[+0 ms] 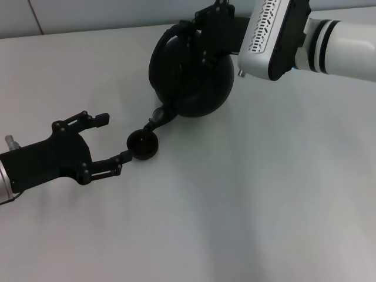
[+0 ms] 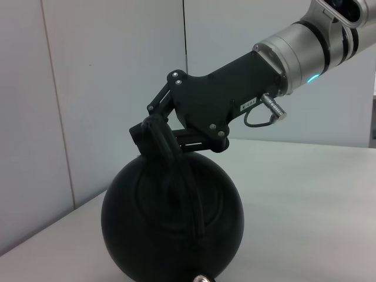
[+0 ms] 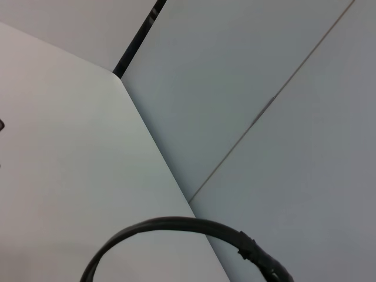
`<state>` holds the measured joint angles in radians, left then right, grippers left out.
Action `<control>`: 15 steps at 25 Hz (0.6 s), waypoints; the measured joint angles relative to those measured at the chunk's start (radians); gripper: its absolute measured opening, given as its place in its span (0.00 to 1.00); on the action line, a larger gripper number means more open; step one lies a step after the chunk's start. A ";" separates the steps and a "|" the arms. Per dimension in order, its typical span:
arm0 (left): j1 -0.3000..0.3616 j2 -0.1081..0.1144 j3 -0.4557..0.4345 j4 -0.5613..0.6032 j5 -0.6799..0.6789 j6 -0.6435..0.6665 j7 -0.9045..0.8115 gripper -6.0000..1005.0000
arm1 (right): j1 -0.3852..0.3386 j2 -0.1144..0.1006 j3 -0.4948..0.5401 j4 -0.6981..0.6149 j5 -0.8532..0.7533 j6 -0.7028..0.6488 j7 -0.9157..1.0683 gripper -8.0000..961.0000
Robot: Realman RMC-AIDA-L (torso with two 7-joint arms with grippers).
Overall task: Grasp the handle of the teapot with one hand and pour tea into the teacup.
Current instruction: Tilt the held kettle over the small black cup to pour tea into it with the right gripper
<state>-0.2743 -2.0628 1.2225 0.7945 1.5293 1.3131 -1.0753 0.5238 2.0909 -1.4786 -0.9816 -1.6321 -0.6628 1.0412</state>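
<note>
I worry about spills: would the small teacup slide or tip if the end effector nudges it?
The teacup is low and wide, so it would probably slide, not tip. It looks small, likely light. The open left end effector is near its rim, not touching.

Plain white table (image 1: 247,205); pale grey panelled wall (image 2: 111,76) behind, thin vertical seams, even light.

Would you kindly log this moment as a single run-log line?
right gripper: shut on handle | teapot: tilted, spout over teacup | left gripper: open beside teacup | tea: not discernible
</note>
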 joint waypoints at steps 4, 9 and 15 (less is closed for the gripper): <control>0.001 0.001 0.000 0.000 0.000 0.000 0.002 0.86 | -0.003 0.001 -0.006 -0.006 0.009 0.000 0.001 0.10; 0.003 0.002 0.000 0.000 0.000 0.000 0.015 0.86 | -0.006 0.002 -0.021 -0.009 0.030 0.001 -0.002 0.10; 0.003 0.003 0.000 0.000 0.000 0.000 0.019 0.86 | -0.006 0.002 -0.038 -0.015 0.030 0.008 0.000 0.10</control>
<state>-0.2710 -2.0599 1.2225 0.7946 1.5293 1.3131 -1.0561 0.5180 2.0924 -1.5167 -0.9968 -1.6018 -0.6545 1.0412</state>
